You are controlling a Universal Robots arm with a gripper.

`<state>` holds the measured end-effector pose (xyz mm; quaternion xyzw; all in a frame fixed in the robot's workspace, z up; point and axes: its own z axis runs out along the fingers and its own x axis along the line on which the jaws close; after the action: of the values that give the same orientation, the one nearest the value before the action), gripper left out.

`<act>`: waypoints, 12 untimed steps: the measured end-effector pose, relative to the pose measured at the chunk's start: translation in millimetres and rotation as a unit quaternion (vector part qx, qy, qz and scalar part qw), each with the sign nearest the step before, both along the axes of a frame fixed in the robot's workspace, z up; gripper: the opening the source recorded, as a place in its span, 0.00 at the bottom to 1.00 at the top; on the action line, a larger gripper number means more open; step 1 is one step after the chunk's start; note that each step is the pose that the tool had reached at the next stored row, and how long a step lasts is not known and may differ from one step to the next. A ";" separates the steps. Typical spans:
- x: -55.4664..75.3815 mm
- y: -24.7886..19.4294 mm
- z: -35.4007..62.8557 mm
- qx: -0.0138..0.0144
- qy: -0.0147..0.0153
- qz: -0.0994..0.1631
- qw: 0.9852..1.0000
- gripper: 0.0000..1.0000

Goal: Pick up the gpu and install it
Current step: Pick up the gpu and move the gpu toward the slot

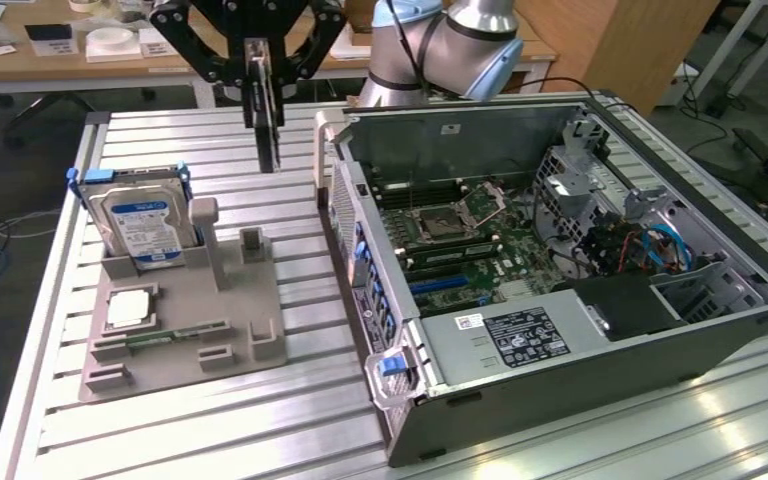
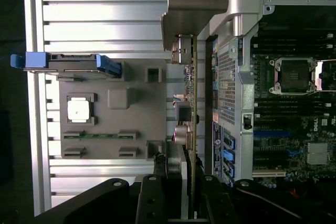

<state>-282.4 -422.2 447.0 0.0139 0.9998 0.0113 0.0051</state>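
Observation:
The gpu [image 1: 268,128] hangs edge-on and upright above the aluminium table, a thin dark card with a metal bracket at one end. My gripper [image 1: 261,72] is shut on the card's upper part, black fingers on either side of it. It hovers between the grey parts holder [image 1: 184,325] and the open computer case [image 1: 491,345], higher than both. In the wrist view the gpu [image 2: 190,103] runs as a thin strip out from my gripper [image 2: 184,195] to its silvery bracket [image 2: 181,51], just outside the case wall [image 2: 227,77]. The motherboard [image 2: 294,129] lies inside with its slots exposed.
On the grey holder stand a silver hard drive [image 1: 144,225] with blue rails, a processor chip [image 1: 131,308] and a green memory stick [image 1: 160,340]. Inside the case are a grey power supply [image 1: 524,335] and blue cables [image 1: 658,245]. Desks stand behind the table.

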 end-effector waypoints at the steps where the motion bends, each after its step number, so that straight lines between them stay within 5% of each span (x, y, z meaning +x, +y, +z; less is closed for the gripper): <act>1: 0.9 0.0 -0.2 0.000 0.000 0.000 1.000 0.28; 12: 9.6 0.0 -1.4 0.000 0.000 0.000 1.000 0.28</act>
<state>-272.8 -422.2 445.6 0.0138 0.9998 0.0113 0.0051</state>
